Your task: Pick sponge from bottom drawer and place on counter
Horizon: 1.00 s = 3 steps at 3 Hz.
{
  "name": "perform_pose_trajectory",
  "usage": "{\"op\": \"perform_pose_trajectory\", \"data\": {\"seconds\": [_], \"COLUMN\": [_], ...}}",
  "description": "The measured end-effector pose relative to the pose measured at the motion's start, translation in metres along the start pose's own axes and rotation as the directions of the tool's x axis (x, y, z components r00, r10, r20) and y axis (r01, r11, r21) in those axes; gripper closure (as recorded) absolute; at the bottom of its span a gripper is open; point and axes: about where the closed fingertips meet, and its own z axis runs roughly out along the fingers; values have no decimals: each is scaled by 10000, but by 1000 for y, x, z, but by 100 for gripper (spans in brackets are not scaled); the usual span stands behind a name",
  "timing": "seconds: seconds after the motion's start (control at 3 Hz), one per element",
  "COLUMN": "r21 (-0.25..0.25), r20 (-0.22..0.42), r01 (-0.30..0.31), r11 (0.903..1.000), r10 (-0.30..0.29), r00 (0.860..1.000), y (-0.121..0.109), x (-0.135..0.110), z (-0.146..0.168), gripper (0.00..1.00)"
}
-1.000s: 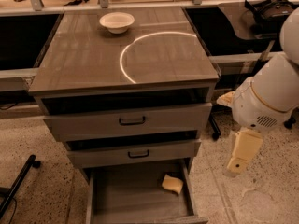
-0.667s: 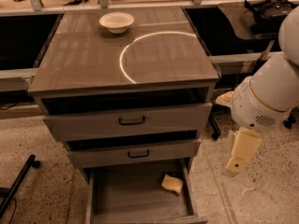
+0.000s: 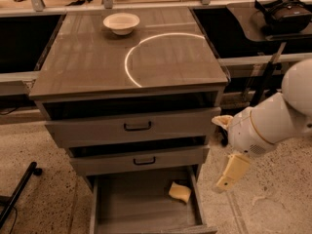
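The pale-yellow sponge (image 3: 180, 192) lies on the floor of the open bottom drawer (image 3: 131, 206), near its right wall. The counter (image 3: 97, 57) is the glossy wood-grain cabinet top with a white arc across it. My gripper (image 3: 232, 172) is cream coloured and hangs from the white arm (image 3: 265, 123). It is to the right of the cabinet, outside the drawer, above and to the right of the sponge. It holds nothing that I can see.
A cream bowl (image 3: 121, 22) stands at the back of the counter. Two upper drawers with black handles (image 3: 137, 126) (image 3: 145, 160) stick out slightly above the bottom drawer. A black headset (image 3: 285, 11) lies on the right side table. A black bar (image 3: 17, 194) lies on the floor at left.
My gripper and arm have moved left and a little down, closer to the cabinet's right side. The sponge and the drawers have not moved.
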Motion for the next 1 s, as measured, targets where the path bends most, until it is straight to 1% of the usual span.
{"op": "perform_pose_trajectory", "data": {"seconds": [0.33, 0.67, 1.0], "r21": [77, 55, 78], "r20": [1769, 2700, 2666], "r01": [-270, -501, -514], "r11": [9996, 9987, 9986], "r10": [252, 468, 474], "r00": [9839, 9617, 9626], "y": [-8, -12, -12], "x": [0, -5, -4], "z": [61, 103, 106], "gripper": [0, 0, 0]}}
